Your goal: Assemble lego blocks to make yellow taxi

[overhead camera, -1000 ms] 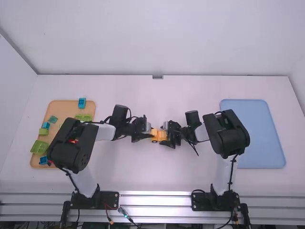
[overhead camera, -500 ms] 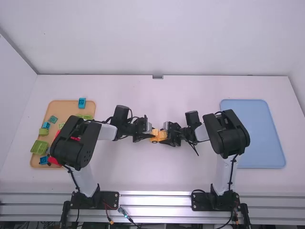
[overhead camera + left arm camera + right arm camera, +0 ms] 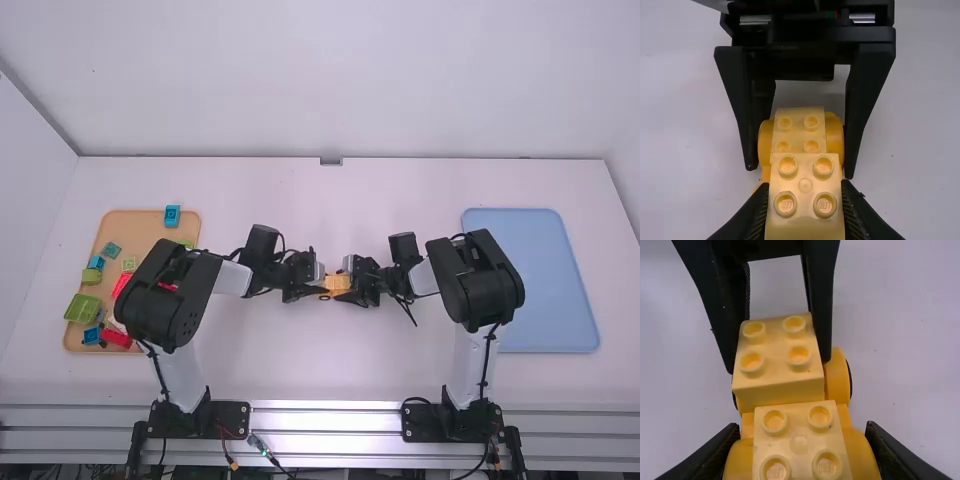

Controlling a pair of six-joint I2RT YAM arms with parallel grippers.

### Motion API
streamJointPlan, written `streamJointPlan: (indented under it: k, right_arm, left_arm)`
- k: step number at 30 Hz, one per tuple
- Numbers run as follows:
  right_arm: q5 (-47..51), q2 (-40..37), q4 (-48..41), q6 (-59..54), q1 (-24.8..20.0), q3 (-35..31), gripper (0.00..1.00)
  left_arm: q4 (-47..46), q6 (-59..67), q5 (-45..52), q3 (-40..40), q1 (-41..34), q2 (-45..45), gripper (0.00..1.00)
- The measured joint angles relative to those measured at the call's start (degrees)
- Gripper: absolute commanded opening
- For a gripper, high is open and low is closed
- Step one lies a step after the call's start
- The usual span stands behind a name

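One yellow toy car (image 3: 338,284) is between the arms, near the middle of the white surface (image 3: 400,350). Its left pale-yellow block (image 3: 805,200) is clamped by the left end effector (image 3: 318,287), with a finger on either side. The right end effector (image 3: 353,287) is clamped across the wheeled base (image 3: 836,135) at the right end, where another pale-yellow block (image 3: 799,131) sits on top. At left, a tan tray (image 3: 135,225) holds a large green block (image 3: 82,308), red blocks (image 3: 116,339) and, in its far right part, a blue block (image 3: 172,215). At right lies a light-blue tray (image 3: 530,280).
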Motion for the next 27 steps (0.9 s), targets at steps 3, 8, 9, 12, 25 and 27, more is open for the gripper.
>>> streamJointPlan:
  k: [3,8,9,12,25,27]
  right_arm:
    - [-0.2,0.0,-0.1,0.0,0.2,0.0,0.51]
    - [-0.2,0.0,-0.2,-0.2,0.7,0.0,0.51]
    - [-0.1,0.0,-0.2,-0.2,0.7,0.0,0.52]
    - [-0.2,0.0,-0.2,-0.2,0.7,0.0,0.52]
    - [-0.6,0.0,-0.4,-0.2,0.3,0.0,0.54]
    - [-0.6,0.0,-0.4,-0.3,0.3,0.0,0.54]
  left_arm:
    - [0.3,-0.1,-1.2,0.0,0.0,0.0,0.02]
    - [0.3,-0.2,-1.9,0.0,0.0,0.0,0.02]
    - [0.3,-0.2,-1.9,0.0,0.0,0.0,0.04]
    - [0.2,-0.2,-1.8,0.0,0.0,0.0,0.06]
    - [-1.2,-0.2,-1.0,0.3,0.0,0.0,0.10]
    - [-1.3,-0.3,-0.9,0.3,0.0,0.0,0.12]
